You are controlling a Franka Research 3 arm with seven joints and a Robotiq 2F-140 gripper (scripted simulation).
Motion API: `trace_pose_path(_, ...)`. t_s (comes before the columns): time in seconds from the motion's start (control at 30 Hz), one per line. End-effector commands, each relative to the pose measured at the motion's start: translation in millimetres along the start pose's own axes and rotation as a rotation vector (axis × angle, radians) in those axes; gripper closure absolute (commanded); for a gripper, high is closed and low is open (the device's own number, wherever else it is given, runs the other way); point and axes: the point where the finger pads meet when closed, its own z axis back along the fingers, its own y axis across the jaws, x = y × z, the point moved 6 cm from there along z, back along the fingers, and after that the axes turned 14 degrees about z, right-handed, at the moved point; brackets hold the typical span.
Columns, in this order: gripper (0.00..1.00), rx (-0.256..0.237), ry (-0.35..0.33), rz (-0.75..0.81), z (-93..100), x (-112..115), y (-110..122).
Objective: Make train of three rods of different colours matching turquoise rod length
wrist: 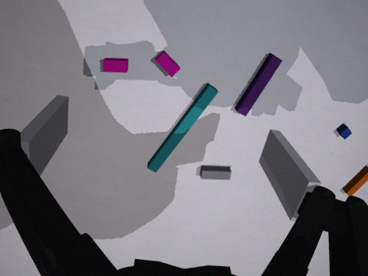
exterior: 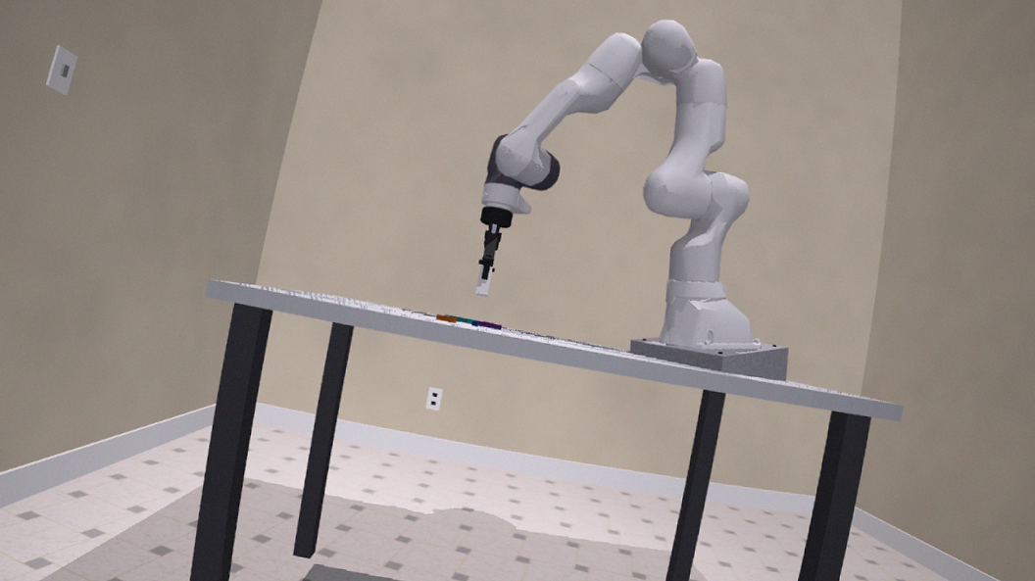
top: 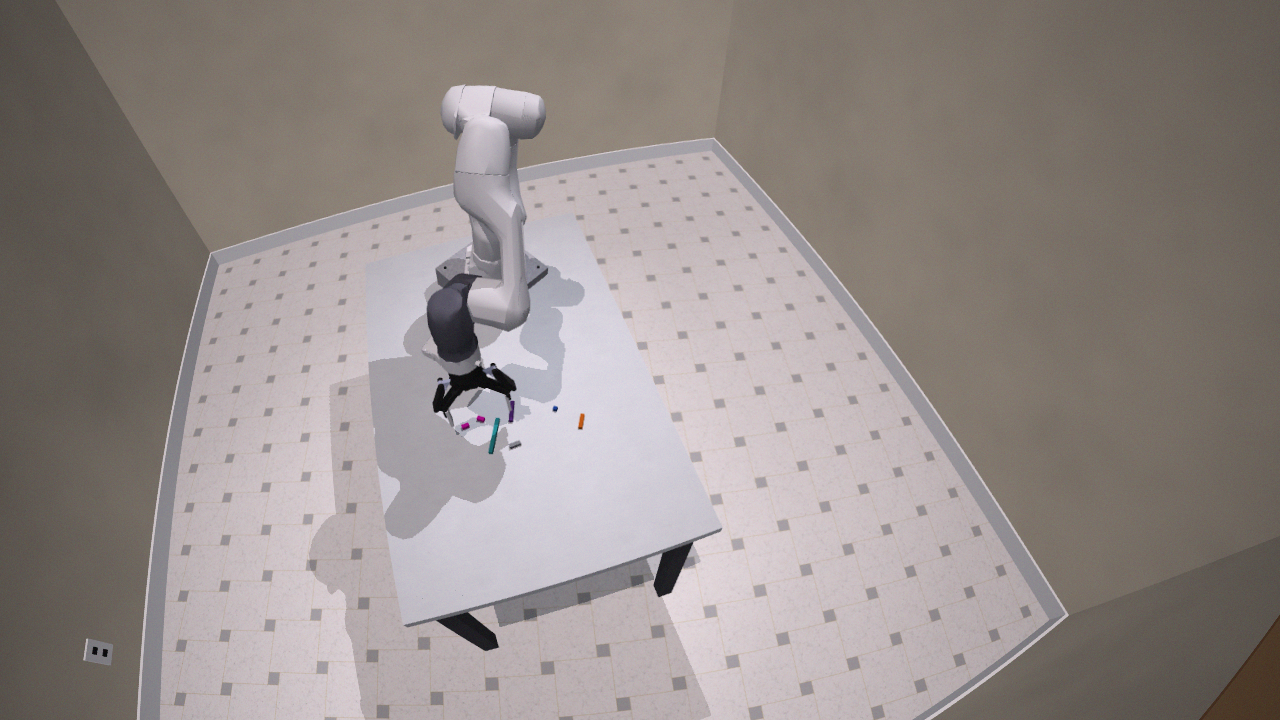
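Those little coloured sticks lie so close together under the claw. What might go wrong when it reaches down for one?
The open gripper spreads wide, so a finger could nudge the turquoise rod or purple rod while reaching for the grey rod. Also, two magenta rods lie there; using both would break the different-colours rule.
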Motion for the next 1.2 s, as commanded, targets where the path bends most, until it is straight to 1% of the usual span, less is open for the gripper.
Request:
trace_pose_path(0.0,0.0,0.001,0.0,-0.006,0.0,0.5,-0.2)
trace_pose_path(0.67,0.0,0.001,0.0,-0.016,0.3,1.0,1.0)
trace_pose_path(0.73,0.0,0.0,0.001,-0.077,1.7,4.4,7.7)
trace_pose_path(0.8,0.0,-0.002,0.003,-0.192,4.1,10.5,20.7)
trace_pose_path(1.17,0.0,-0.004,0.004,-0.335,6.4,17.4,37.2)
